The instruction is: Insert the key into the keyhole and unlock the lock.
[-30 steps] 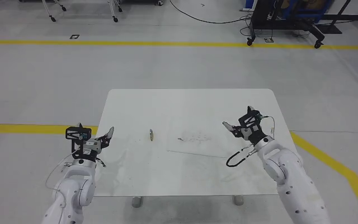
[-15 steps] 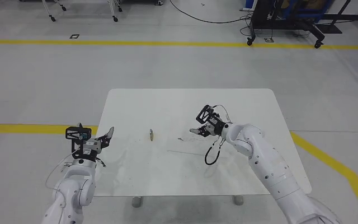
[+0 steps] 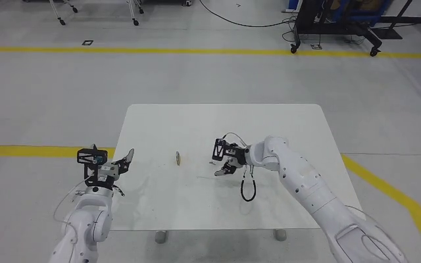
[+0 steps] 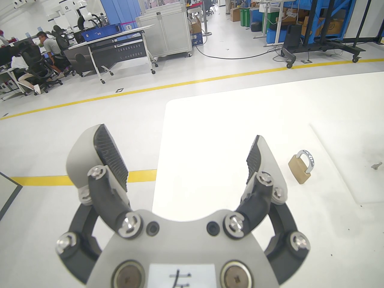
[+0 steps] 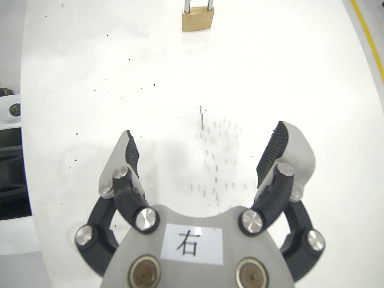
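A brass padlock (image 3: 177,158) with a silver shackle stands upright on the white table (image 3: 276,125), left of centre. The padlock (image 5: 198,18) is well ahead of my right gripper (image 5: 204,129), and its shackle points up. A small silver key (image 5: 201,116) lies on the table just beyond the open fingertips, roughly centred between them. My right gripper (image 3: 220,161) hangs low over that spot, right of the padlock. At the table's left edge my left gripper (image 4: 186,154) stands open and holds nothing. From there the padlock (image 4: 301,166) and the key (image 4: 376,165) lie farther along the table.
Dark scuff marks (image 5: 216,163) speckle the table under my right gripper. A thin white mat (image 4: 345,157) covers the middle of the table. My left gripper (image 3: 112,162) sits off the table's left edge. Yellow floor lines run around the table.
My right arm has swung left from the table's right side to the key near the centre, its gripper staying open. The left arm, padlock and key have not moved.
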Robot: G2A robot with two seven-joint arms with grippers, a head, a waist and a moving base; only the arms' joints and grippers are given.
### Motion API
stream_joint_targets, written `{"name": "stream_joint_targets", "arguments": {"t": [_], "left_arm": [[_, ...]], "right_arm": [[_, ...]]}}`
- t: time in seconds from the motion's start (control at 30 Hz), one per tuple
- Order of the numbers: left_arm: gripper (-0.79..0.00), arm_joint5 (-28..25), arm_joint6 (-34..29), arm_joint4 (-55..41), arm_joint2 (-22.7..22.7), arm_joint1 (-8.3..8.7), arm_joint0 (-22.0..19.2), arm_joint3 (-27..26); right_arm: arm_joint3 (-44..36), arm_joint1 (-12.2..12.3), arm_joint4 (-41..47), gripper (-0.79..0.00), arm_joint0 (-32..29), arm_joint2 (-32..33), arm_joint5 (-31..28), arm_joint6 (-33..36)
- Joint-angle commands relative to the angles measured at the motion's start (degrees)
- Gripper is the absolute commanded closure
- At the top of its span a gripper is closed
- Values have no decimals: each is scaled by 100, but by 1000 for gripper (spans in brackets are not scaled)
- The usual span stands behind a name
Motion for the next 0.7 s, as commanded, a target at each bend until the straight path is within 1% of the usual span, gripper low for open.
{"name": "stream_joint_targets", "arguments": {"t": [0.0, 0.03, 0.13, 0.17, 0.23, 0.3, 0.37, 0.53, 0.67], "left_arm": [[-785, 0, 0, 0, 0, 0, 0, 0], [-785, 0, 0, 0, 0, 0, 0, 0], [-785, 0, 0, 0, 0, 0, 0, 0], [-785, 0, 0, 0, 0, 0, 0, 0], [-785, 0, 0, 0, 0, 0, 0, 0], [-785, 0, 0, 0, 0, 0, 0, 0], [-785, 0, 0, 0, 0, 0, 0, 0], [-785, 0, 0, 0, 0, 0, 0, 0], [-785, 0, 0, 0, 0, 0, 0, 0]], "right_arm": [[205, -70, 42, -653, 156, -160, 65, 83], [302, -109, 60, -631, 228, -241, 93, 119], [560, -215, 107, -600, 418, -450, 173, 188], [631, -247, 120, -548, 474, -508, 188, 199], [767, -304, 145, -489, 573, -612, 181, 210], [896, -357, 169, -409, 660, -715, 133, 234], [1023, -414, 182, -385, 741, -817, 140, 272], [1343, -564, 271, -351, 926, -1046, 147, 337], [1543, -669, 316, -271, 1041, -1201, 74, 309]]}}
